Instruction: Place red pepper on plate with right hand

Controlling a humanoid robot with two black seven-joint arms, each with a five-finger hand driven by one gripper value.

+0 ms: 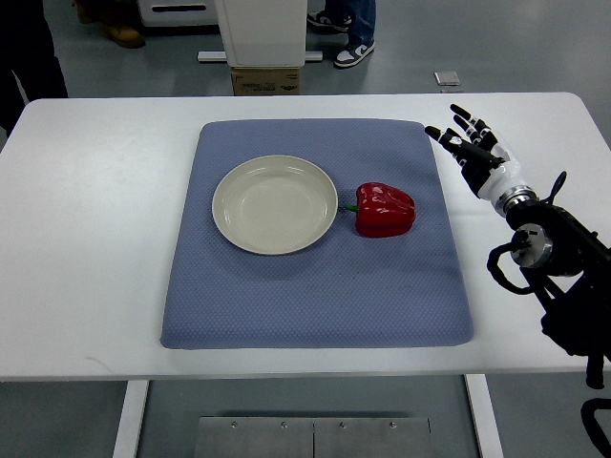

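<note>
Task not started in any visible sense: red pepper (386,209) lying on the blue mat (315,286), just beside the right rim of the plate (275,204), stem pointing toward the plate and close to or touching the rim, hard to tell which. Plate empty, cream-coloured, sitting on the left-centre of the mat. Right hand (468,143) hovering over bare white worktop (95,239) just off the mat's upper right corner, fingers spread and holding nothing, well apart from the pepper. Left hand not in view. Remaining, by the look of it: reach left and toward the near side to the pepper, grasp, lift, carry the short hop over the rim, release into the dish. Basically everything left. Room: open path from hand to pepper, nothing standing between, only flat mat. Plenty of free mat on the near side of the pepper but only a narrow strip to its right for an approach from the right. Tight side is the left: the plate rim sits so close that fingers closing on that flank would likely nudge the plate, so a top or near-far grasp looks safer. Pepper lies on its side and looks glossy, so likely to roll or slip under a loose grip. Mat's right edge close to the pepper, worktop edges all well clear of the working zone. A person's shoes (355,46) and a cardboard box (265,81) beyond the far worktop edge, out of the way.
</note>
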